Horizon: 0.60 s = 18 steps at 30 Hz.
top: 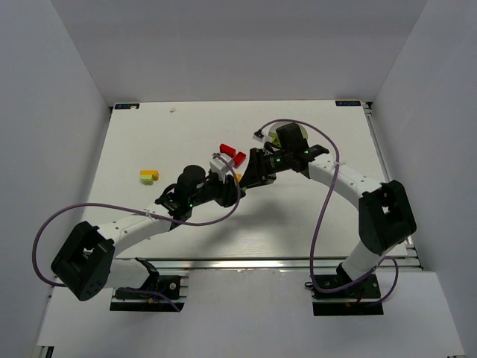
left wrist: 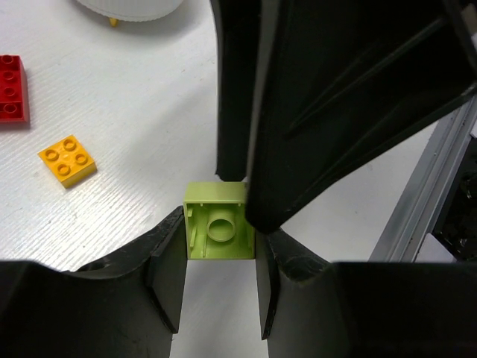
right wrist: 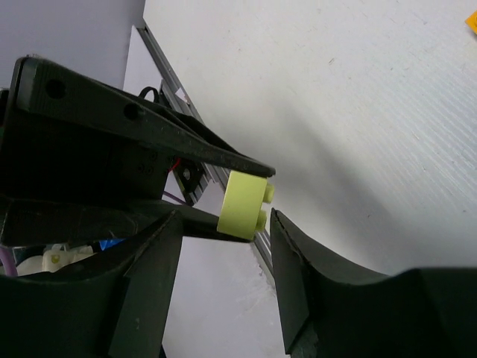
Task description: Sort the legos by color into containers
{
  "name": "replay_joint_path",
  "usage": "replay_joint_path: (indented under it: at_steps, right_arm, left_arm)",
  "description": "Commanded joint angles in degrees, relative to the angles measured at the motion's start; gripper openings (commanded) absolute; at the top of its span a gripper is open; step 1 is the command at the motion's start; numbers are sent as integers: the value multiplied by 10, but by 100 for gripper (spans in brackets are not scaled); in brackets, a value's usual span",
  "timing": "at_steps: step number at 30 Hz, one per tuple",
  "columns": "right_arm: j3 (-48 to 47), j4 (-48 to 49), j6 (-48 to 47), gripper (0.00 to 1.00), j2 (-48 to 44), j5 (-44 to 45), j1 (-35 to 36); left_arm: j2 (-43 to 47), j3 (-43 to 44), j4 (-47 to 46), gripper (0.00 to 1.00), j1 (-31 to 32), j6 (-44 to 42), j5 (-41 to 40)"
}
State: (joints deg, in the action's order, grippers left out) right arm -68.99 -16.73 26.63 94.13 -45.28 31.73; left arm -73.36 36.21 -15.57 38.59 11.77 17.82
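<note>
From above, the left gripper and the right gripper are meeting tip to tip near the middle of the table. They are too closely overlapped here to show how their jaws are standing. Two red legos are lying just beyond them, a yellow-and-green pair is sitting well apart to the left, and the white dish is peeking out from under the right arm.

In the left wrist view, the left gripper's fingers are pinching a pale green lego by its sides — hollow underside facing the camera. A broad black finger of the right gripper is overlapping its right corner. An orange lego is lying on the table off to the left, apart from both grippers.

In the right wrist view, the right gripper's own fingers are standing spread, wider than the pale green lego. The lego is sitting between their tips — just beside one finger, with a clear gap to the other — clamped in the left gripper's two fingers.
</note>
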Motion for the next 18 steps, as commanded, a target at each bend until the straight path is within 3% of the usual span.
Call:
replay_joint_path:
  at_steps: [1, 18]
  right_arm:
    - [-26, 21, 6, 55, 10, -7, 2]
    - [0, 23, 11, 45, 4, -13, 4]
  left_arm:
    - [26, 1, -24, 20, 8, 3, 9]
    - [18, 11, -40, 21, 9, 7, 5]
